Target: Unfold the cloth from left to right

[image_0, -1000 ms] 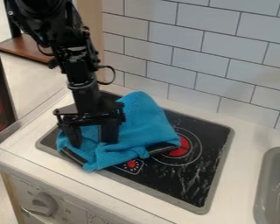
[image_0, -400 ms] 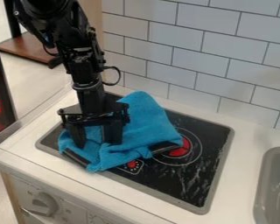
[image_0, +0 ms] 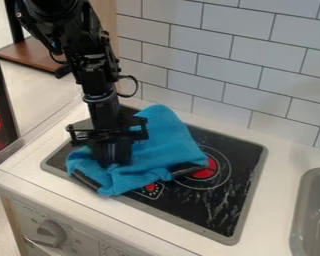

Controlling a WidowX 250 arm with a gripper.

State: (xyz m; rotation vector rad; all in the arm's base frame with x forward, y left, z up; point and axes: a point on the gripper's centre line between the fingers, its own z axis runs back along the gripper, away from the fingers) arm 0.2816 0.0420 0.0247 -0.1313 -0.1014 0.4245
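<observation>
Gripper (image_0: 113, 162) closed on blue cloth (image_0: 164, 142), toward cloth's nine o'clock side. Cloth rumpled on black stovetop (image_0: 203, 205); sink (image_0: 300, 210) at four o'clock.

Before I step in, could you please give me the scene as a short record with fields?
gripper: black, down at the left part of the cloth, fingers together
grasp: whether fabric is pinched cannot be told
cloth: blue, rumpled and folded, not laid out flat
support: black cooktop with a grey rim
burner: red, beside the cloth's right edge
picture right: grey sink
front: white knob
</observation>
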